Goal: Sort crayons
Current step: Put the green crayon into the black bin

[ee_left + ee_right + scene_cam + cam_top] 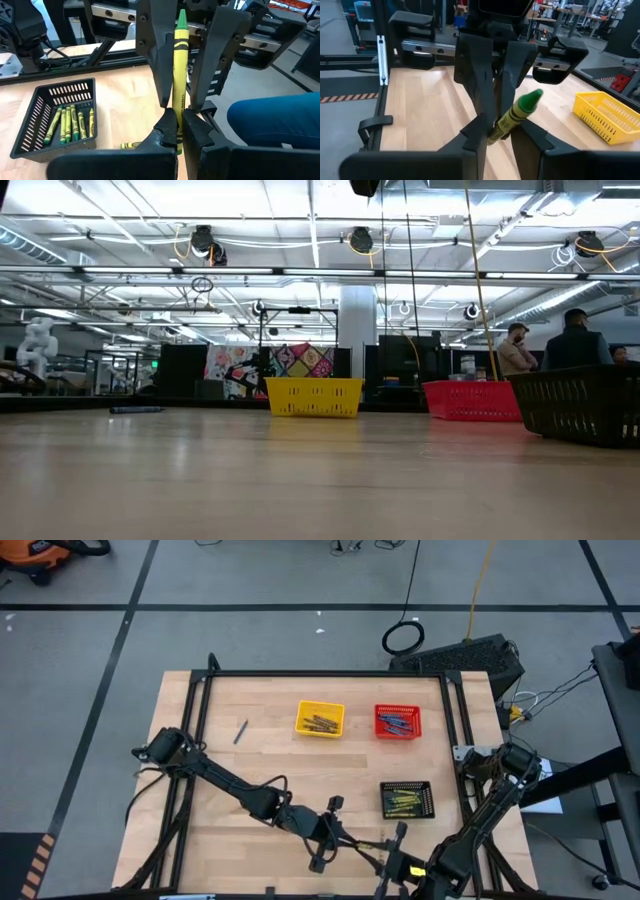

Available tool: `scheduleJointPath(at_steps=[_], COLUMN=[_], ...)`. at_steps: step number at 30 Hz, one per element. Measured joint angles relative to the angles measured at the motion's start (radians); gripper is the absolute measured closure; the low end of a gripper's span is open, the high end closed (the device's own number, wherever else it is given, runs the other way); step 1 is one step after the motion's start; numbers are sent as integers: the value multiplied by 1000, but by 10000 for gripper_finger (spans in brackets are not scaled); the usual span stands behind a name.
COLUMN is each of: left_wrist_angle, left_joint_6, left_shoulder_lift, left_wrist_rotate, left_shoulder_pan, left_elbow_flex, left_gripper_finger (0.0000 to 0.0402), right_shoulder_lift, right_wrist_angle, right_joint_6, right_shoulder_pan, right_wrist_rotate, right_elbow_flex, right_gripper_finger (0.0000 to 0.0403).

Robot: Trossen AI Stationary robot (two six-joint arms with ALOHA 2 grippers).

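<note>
Currently at the bench's [250,765] near edge: one yellow-green crayon [179,75], clamped low by the closed left tool [178,131]. Right tool [500,131] meets it tip to tip; its fingers bracket the same crayon, contact not discernible. Black basket [407,799]: yellow-green crayons. Yellow basket [320,719]: brownish crayons. Red basket [398,722]: blue crayons. One dark crayon [240,731] loose on the bench, well left of the yellow basket.
</note>
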Motion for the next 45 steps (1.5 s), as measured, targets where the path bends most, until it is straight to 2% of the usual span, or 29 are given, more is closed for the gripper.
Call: scheduleJointPath(at_steps=[9, 15, 21, 27, 33, 37, 41, 45], left_wrist_angle=[-2, -5, -28, -117, -220, -279, -351, -444], left_joint_6=[0, 2, 0, 46, 44, 43, 43, 43], left_shoulder_lift=[0, 0, 0, -2, 2, -9, -51, -86], left_wrist_rotate=[23, 23, 23, 18, 19, 63, 102, 163], left_shoulder_pan=[2, 3, 3, 17, 47, 65, 81, 99], left_elbow_flex=[1, 1, 1, 3, 1, 1, 0, 0], left_gripper_finger=[401, 401, 400, 400, 400, 401, 401, 401], right_shoulder_lift=[-24, -25, -25, -32, -73, -104, -120, -120], right_wrist_angle=[19, 19, 16, -21, -211, -424, -649, -825], right_joint_6=[-36, -9, -2, 18, 155, 339, 569, 720], right_shoulder_pan=[-4, -10, -11, -11, -11, -13, -33, -72], right_wrist_rotate=[2, -10, -16, -18, -4, -22, -123, -275], right_elbow_flex=[1, 1, 1, 0, 1, 1, 1, 1], right_gripper_finger=[352, 394, 398, 399, 399, 399, 399, 399])
